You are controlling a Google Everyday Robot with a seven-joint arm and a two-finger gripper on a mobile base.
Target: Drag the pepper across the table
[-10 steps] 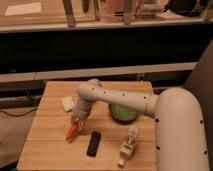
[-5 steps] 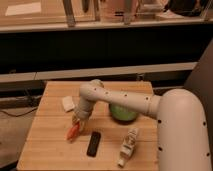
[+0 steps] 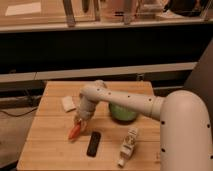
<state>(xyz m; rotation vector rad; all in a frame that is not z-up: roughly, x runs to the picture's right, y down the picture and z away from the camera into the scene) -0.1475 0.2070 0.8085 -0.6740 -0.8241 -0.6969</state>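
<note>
While our gripper [image 3: 80,123] is at the pepper [image 3: 75,131], grip state unclear, we move slowly level above the table [image 3: 47,145].

table: light wooden butcher-block square tabletop [image 3: 50,140], matt plank strips
pepper: small slim orange-red pepper [image 3: 75,131], smooth skin
gripper: gripper [image 3: 80,122] at the pepper, pale matt finish
bar: black rectangular bar [image 3: 93,144] beside the pepper, dull
</note>
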